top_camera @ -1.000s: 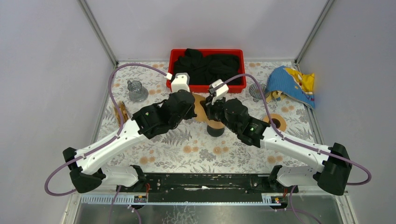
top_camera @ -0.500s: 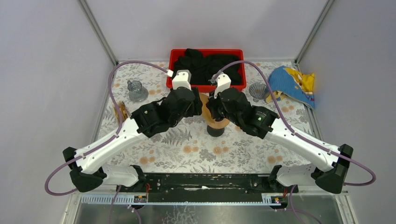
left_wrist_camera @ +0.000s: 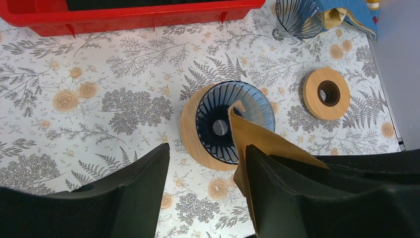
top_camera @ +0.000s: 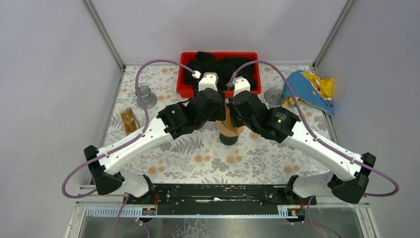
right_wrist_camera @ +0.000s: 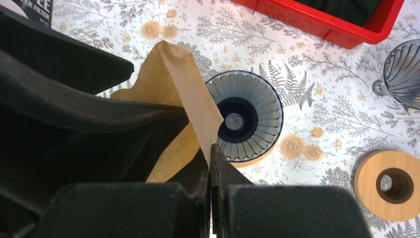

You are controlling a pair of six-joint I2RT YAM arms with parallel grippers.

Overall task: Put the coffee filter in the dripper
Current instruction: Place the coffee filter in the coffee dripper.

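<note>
A: What is changing just now?

B: The coffee filter is passing between the arms. A second ago the left hand was clenched; now its fingers are standing apart and the paper is only leaning beside one of them. The right hand is closing fully and is now pinching the filter's edge.

A: So the right arm is taking over?

B: I am judging so. Both arms are also moving farther in, and the filter is hanging in the air just above the dripper, not yet inside it. The lowering is what I think is remaining.

A: And what are you counting on the bench?

B: One filter. Two ribbed glass drippers: the one under the hands, sitting in a wooden collar, and a spare dripper at the far right. A third small glass piece is standing far left; I cannot tell what it is. One loose wooden ring is lying to the right, and a packet of coffee filters is at the left edge. One red tray holding black cloth, and one blue and yellow cloth.
</note>
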